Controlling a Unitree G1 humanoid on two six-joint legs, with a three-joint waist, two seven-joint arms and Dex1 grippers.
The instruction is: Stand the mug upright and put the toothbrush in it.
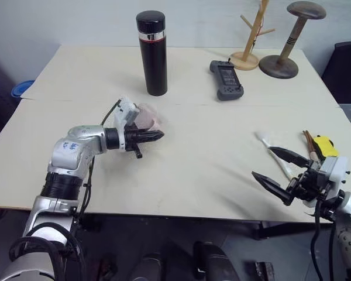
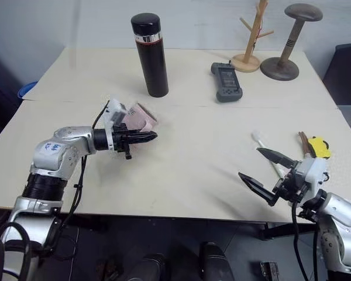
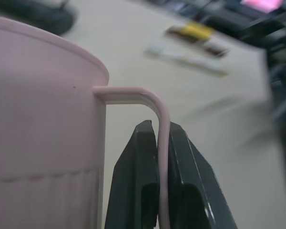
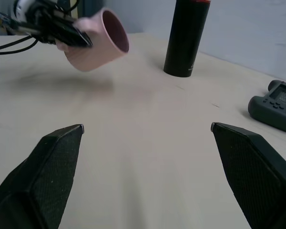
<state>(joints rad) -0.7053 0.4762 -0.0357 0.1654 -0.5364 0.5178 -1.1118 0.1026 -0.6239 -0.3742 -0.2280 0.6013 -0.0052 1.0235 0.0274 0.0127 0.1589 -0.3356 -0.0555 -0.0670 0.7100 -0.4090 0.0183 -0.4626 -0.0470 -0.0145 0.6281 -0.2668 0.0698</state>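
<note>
No legible text, label, brand, number or sign is found in any view. The lettered side of the mug (image 4: pixel 96 40) is not presented, and nothing can be read on the screen of the handheld device (image 1: pixel 226 79).

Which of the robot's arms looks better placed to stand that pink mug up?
The left. Its claw is already shut on the mug's handle, holding it tilted off the table. The right claw is open, near the toothbrush.
</note>
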